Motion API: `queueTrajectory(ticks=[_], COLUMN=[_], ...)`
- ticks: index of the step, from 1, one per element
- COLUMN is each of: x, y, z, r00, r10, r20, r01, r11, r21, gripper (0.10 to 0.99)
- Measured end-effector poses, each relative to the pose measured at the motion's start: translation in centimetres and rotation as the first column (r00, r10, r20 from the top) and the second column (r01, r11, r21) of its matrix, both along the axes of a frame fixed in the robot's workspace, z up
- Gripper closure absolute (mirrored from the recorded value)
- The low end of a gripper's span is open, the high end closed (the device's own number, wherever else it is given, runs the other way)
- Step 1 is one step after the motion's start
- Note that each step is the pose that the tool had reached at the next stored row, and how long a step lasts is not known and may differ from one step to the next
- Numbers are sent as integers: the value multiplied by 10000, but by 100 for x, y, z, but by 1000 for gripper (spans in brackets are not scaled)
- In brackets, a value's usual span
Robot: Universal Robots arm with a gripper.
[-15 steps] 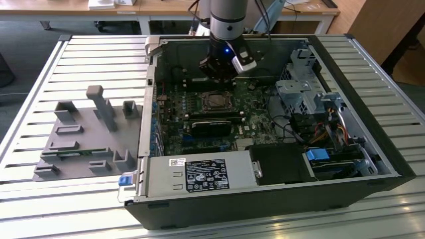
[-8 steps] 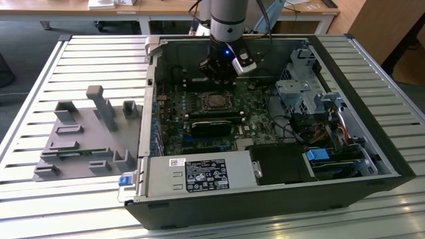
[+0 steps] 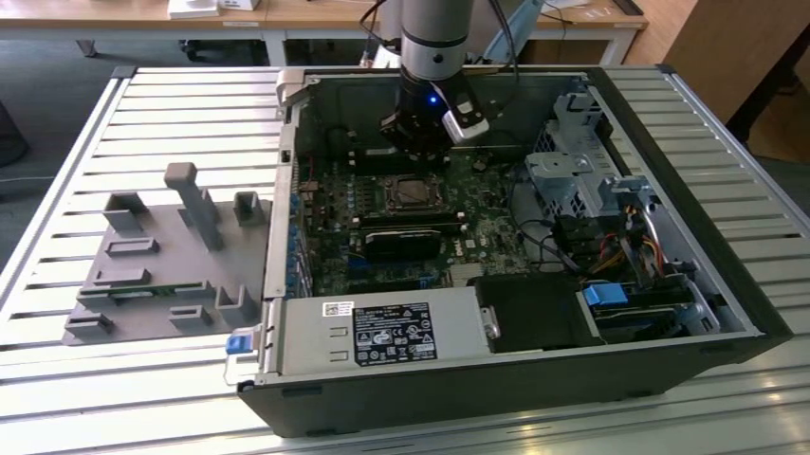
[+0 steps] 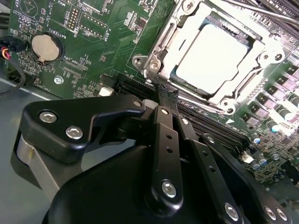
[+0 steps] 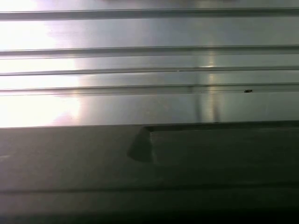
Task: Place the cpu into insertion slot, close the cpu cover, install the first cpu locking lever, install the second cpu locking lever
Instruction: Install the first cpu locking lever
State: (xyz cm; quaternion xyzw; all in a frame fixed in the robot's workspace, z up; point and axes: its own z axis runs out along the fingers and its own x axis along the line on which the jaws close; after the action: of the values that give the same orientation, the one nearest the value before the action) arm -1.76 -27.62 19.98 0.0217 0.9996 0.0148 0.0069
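Observation:
The cpu (image 4: 219, 56), a pale metal square, lies in the insertion slot (image 4: 184, 86) on the green motherboard. The silvery cpu cover (image 4: 161, 49) lies flat over it, framing its top. A thin metal lever rod (image 4: 261, 7) runs past the socket's far side. My gripper (image 4: 166, 93) hangs just beside a corner of the socket, its two black fingers (image 4: 163, 135) pressed together at the tips with nothing visible between them. In the exterior view the gripper (image 3: 418, 152) is inside the open computer case, a little behind the insertion slot (image 3: 411, 192).
Long black card slots (image 4: 215, 126) and a coin battery (image 4: 46, 46) lie near the fingers. A drive cage (image 3: 570, 180) and cables sit on the exterior view's right, the power supply (image 3: 379, 332) in front. A grey fixture tray (image 3: 165, 256) rests on the ribbed table (image 5: 149, 70).

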Motion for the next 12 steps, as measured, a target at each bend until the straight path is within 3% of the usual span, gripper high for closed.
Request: queueTrajectory(ticks=[7, 12], x=[0, 1], y=[0, 3], z=[6, 1], r00=[10000, 10000], r10=[0, 0], r20=[-1, -3], r01=[0, 0], r11=[10000, 10000], r21=[-5, -88], gripper=[980, 980])
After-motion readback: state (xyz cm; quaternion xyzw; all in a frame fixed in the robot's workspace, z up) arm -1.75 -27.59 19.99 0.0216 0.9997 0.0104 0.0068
